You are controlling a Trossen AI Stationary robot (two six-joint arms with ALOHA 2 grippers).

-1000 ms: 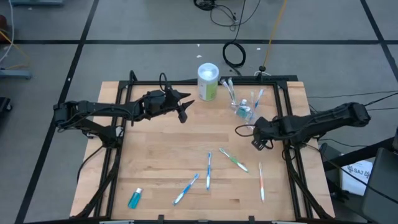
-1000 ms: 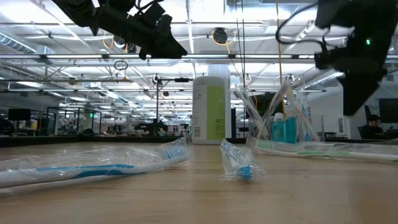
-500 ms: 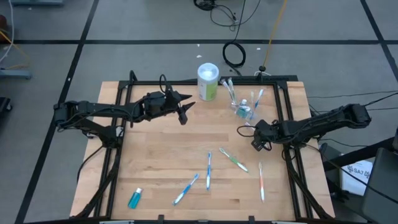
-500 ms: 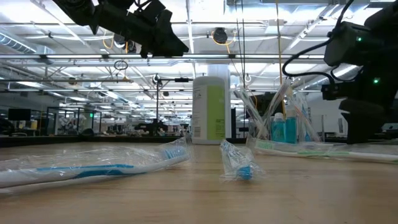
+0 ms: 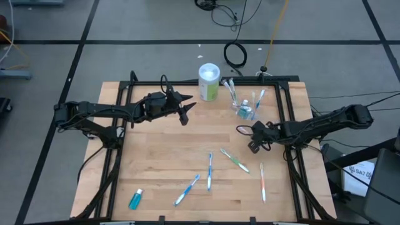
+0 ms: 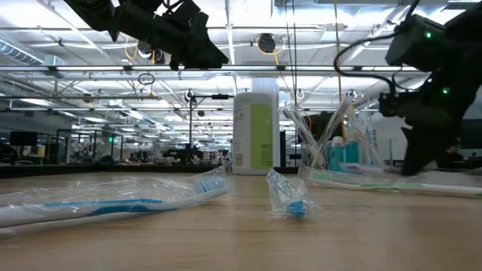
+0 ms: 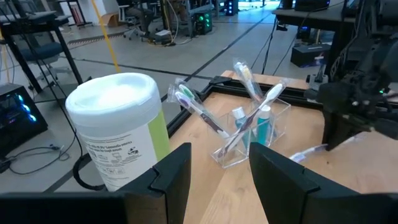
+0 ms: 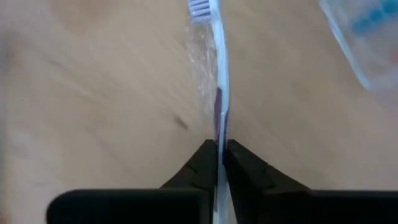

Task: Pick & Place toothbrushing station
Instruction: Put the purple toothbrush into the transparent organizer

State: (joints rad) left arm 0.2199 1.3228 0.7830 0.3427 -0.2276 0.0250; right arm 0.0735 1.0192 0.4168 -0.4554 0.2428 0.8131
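A clear cup (image 5: 245,112) with several toothbrushes and teal tubes stands at the table's far right. A white-and-purple toothbrush (image 8: 216,74) in a clear wrapper is held close to the wood just in front of the cup. My right gripper (image 8: 219,152) is down at the table there (image 5: 252,147), shut on this toothbrush. Several more wrapped toothbrushes (image 5: 210,170) lie nearer the front edge, and a teal tube (image 5: 135,199) lies at the front left. My left gripper (image 5: 186,114) hovers open at the far left-centre, high above the table, facing the cup (image 7: 252,134). My right gripper pinches the toothbrush's handle (image 8: 217,134) between its two fingers, through the clear wrapper. The fingers slant down from above. The handle runs straight out from between them, with the bristle head (image 8: 200,7) at the end away from the gripper. The toothbrush moves with the gripper.
A white-and-green wipes canister (image 5: 209,81) stands at the far edge, left of the cup. Black frame rails (image 5: 289,112) run along the table's sides and back. Bare wood lies between the two arms in the table's middle.
My right gripper has come down to the table in front of the cup and tipped its fingers steeply downward. It has shut on the toothbrush lying there. The toothbrush now moves with the gripper.
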